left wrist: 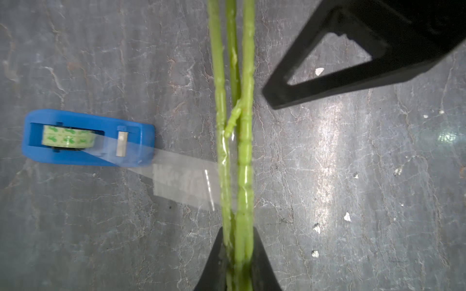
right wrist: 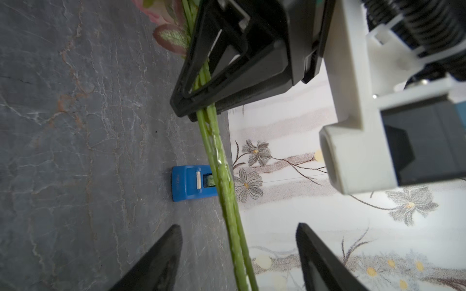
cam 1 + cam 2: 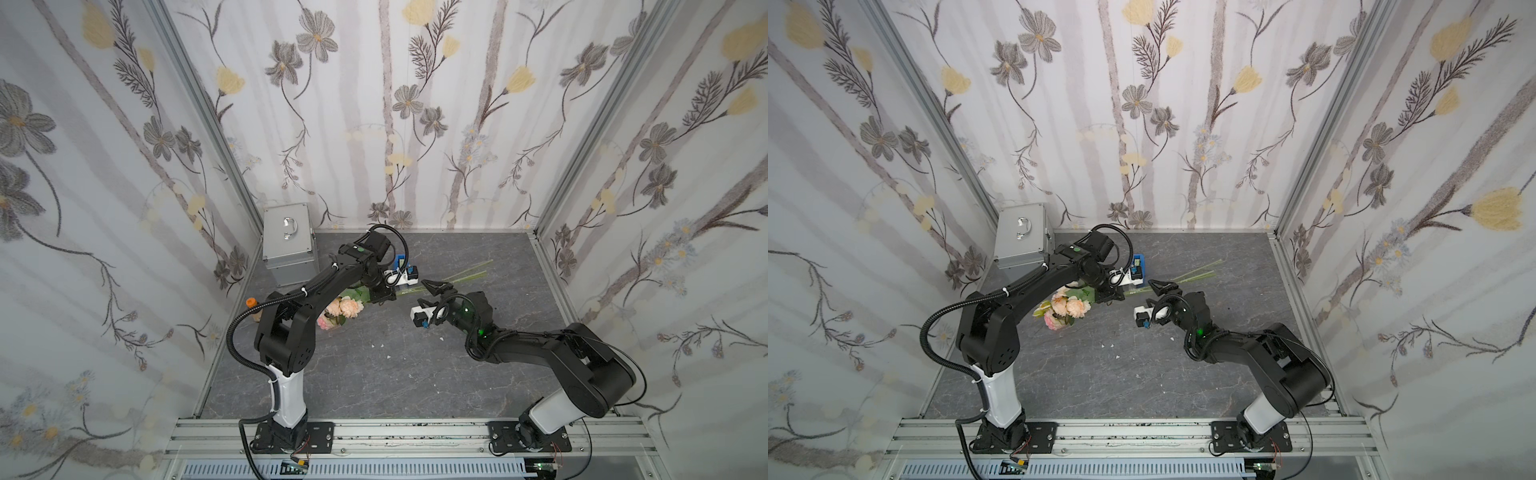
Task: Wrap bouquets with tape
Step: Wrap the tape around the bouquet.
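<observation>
Left pincer (image 1: 238, 234) clamped tight, arm stretched forward; right pincer (image 2: 239, 226) jaws spread wide.

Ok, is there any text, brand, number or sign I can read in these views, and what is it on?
Tape dispenser: a small raised mark on its blunt end, too blurred to read.
Tape roll: only a green printed pattern, with no letters I can make out.
Nothing else in any view carries readable writing.
</observation>
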Robot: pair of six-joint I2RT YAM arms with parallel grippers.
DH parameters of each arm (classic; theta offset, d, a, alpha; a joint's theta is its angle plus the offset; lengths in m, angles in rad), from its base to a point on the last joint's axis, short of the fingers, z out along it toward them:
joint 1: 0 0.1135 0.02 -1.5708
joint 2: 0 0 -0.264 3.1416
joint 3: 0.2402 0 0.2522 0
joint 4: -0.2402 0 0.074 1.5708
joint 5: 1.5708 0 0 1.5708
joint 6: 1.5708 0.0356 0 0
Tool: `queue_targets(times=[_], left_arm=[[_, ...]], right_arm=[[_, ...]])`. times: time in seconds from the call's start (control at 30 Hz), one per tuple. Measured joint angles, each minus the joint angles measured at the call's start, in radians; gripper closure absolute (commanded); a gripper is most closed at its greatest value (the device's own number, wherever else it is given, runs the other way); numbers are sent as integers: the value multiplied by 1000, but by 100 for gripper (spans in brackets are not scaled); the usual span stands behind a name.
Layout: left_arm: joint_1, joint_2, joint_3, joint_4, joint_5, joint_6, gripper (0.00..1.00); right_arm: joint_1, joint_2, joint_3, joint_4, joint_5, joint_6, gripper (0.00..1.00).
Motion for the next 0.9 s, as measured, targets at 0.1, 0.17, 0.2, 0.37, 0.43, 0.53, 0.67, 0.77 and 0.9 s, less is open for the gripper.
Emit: queue_targets(times=[0.1, 0.17, 0.2, 0.37, 0.43, 0.53, 0.67, 0.77, 0.9], left_arm=[[-14, -55, -84, 92, -59, 2, 100], [-31, -92, -159, 170, -109, 9, 100], [-39, -111, -200, 208, -137, 17, 100], [-70, -190, -343, 383, -243, 58, 100], [-80, -211, -382, 452, -275, 64, 100], [-105, -220, -434, 546, -331, 103, 100], [-139, -220, -523, 680, -413, 183, 100], [-150, -223, -584, 792, -473, 244, 100], [-163, -225, -630, 956, -537, 312, 100]], right_arm=[[0, -175, -39, -81, -5, 124, 17], [-7, -280, -26, -166, -16, 205, 17], [-13, -322, -8, -225, -31, 243, 18], [-53, -389, 129, -532, -48, 373, 21], [-93, -380, 190, -631, -83, 415, 21], [-159, -314, 306, -763, -150, 456, 23], [-203, -181, 487, -951, -224, 462, 25], [-211, -76, 608, -1099, -276, 454, 27], [-211, 85, 777, -1309, -328, 431, 28]])
